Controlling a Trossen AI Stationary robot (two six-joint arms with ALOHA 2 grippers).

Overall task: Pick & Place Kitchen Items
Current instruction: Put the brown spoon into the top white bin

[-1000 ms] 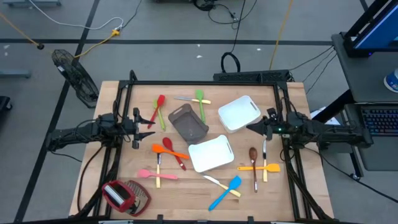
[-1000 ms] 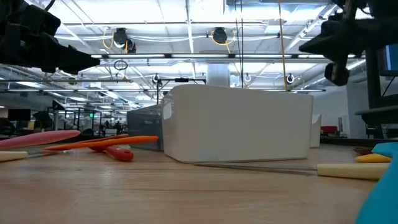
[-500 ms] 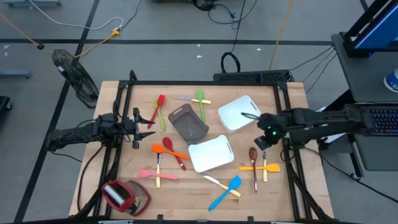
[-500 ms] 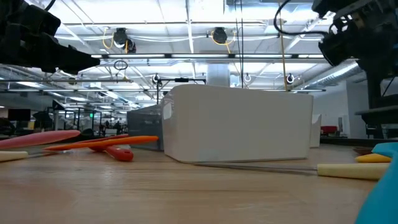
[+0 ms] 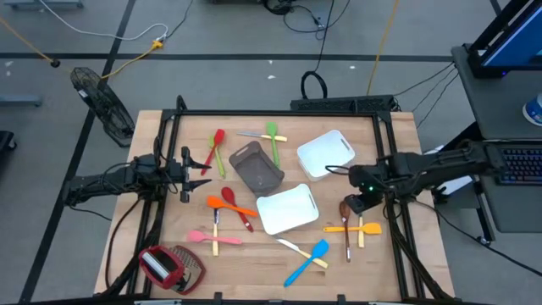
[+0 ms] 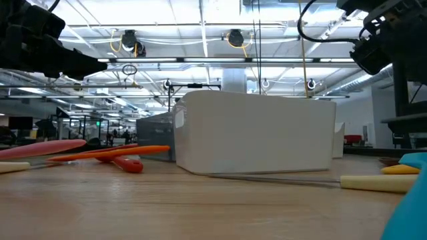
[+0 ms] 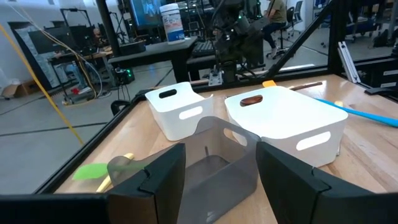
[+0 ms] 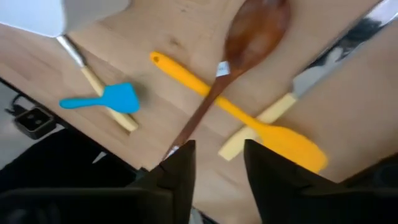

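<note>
Your right gripper [image 8: 214,165] hung with fingers parted, empty, above the brown wooden spoon [image 8: 239,56]. That spoon lay just beside the white tray [image 5: 288,210], bowl toward the table's far edge, handle crossing the yellow spatula [image 8: 249,121].

Showing on pale wood table [image 5: 169,212]: brown wooden spoon [image 8: 249,46] crossing yellow spatula [image 8: 273,134]; blue spatula [image 8: 102,98]; orange spatula [image 5: 227,206]; red spoon [image 5: 232,202]; pink spatula [image 5: 203,237]; green spatula [image 5: 273,140]; two white trays [image 5: 288,209], one grey-brown tray [image 5: 257,166].

A wooden table [image 5: 169,212] carries 3 trays [image 5: 286,209] and scattered utensils [image 5: 227,203].
</note>
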